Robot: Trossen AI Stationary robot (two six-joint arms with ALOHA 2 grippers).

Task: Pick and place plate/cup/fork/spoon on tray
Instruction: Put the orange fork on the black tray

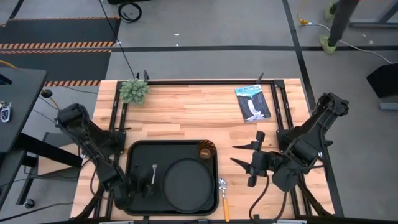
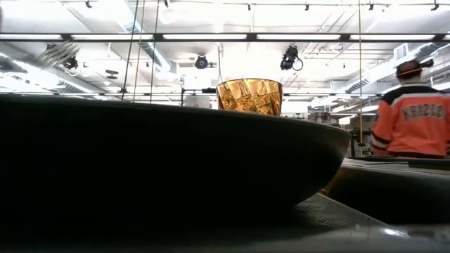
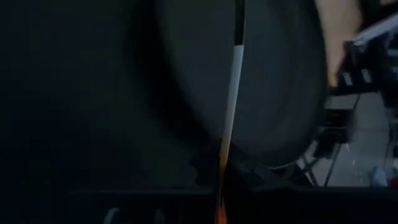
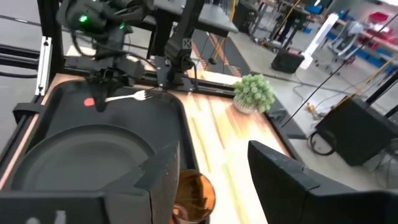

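The black tray point(image 1: 138, 155) lies at the table's near middle. The round black plate point(image 1: 186, 183) rests flat on its right half, and the amber cup point(image 1: 206, 150) stands in its far right corner. My left gripper point(image 1: 142, 185) is shut on the fork point(image 1: 153, 173) over the tray's left half; the fork also shows in the right wrist view point(image 4: 127, 96). The spoon point(image 1: 223, 193) lies on the table just right of the tray. My right gripper point(image 1: 244, 157) is open and empty, right of the tray, its fingers point(image 4: 168, 180) pointing toward the cup point(image 4: 194, 194). My left gripper pinches the fork by its handle end point(image 4: 93, 101), where some orange shows point(image 3: 220, 208). The handle point(image 3: 231, 118) runs straight out ahead of the fingers. The fork lies about level, tines point(image 4: 142, 94) toward the table's far edge, well above the tray floor.
A small green plant point(image 1: 134, 91) stands at the far left of the table and a booklet point(image 1: 253, 102) lies at the far right. Bare wood lies between them. A person in an orange top point(image 2: 415, 112) stands in the room beyond.
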